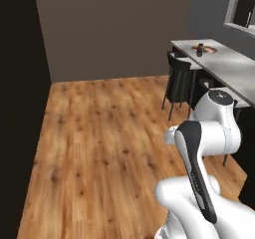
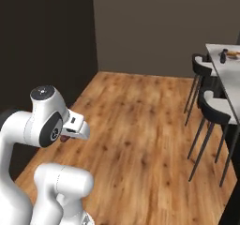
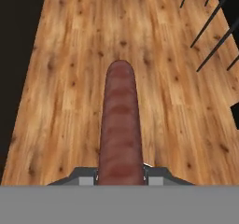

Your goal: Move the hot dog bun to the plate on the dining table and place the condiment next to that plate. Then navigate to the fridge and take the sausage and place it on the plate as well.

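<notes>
The gripper [image 3: 120, 178] is closed on the sausage [image 3: 120, 125], whose long axis points forward; the plate [image 1: 204, 49] lies far ahead-right on the dining table [image 1: 229, 66].

sausage [image 3: 120, 125] base hidden between the fingers [image 3: 86, 180], dining table [image 1: 234, 68] cropped at right, plate [image 1: 204, 49] perhaps bearing something, too small

arm: white, folded close over the base, elbow raised
gripper [image 3: 120, 174]: pointing forward and down over the floor
jaws: closed on the sausage [image 3: 120, 125], which sticks out lengthwise ahead
</notes>
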Controlling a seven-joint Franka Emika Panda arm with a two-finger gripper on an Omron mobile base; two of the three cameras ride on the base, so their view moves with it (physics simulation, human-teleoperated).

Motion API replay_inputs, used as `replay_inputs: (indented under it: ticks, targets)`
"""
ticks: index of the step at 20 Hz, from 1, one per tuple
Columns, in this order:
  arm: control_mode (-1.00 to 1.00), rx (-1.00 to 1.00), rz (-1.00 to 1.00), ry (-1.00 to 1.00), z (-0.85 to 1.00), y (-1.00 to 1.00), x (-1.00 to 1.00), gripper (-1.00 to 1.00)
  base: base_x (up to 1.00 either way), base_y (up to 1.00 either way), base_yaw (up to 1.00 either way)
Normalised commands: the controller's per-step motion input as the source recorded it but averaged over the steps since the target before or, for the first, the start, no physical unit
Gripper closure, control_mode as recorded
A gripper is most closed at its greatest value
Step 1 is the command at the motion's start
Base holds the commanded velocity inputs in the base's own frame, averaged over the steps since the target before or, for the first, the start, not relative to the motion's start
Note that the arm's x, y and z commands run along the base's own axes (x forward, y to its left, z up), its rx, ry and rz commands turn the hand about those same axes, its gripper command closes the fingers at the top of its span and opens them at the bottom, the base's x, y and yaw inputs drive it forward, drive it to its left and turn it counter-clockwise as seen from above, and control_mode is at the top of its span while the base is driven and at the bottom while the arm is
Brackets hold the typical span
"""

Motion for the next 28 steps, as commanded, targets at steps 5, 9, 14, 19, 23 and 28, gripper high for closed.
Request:
replay_inputs:
  ticks: [5,9,14,19,23,28]
  targets:
    - [1.0,0.0,0.0,0.0,0.0,0.0,0.0,1.0,1.0,0.67,-0.36]
    - [1.0,0.0,0.0,0.0,0.0,0.0,0.0,1.0,1.0,0.69,-0.36]
    - [1.0,0.0,0.0,0.0,0.0,0.0,0.0,1.0,1.0,0.68,-0.37]
    - [1.0,0.0,0.0,0.0,0.0,0.0,0.0,1.0,1.0,0.76,-0.37]
    - [1.0,0.0,0.0,0.0,0.0,0.0,0.0,1.0,1.0,0.85,-0.37]
    - [1.0,0.0,0.0,0.0,0.0,0.0,0.0,1.0,1.0,0.9,-0.37]
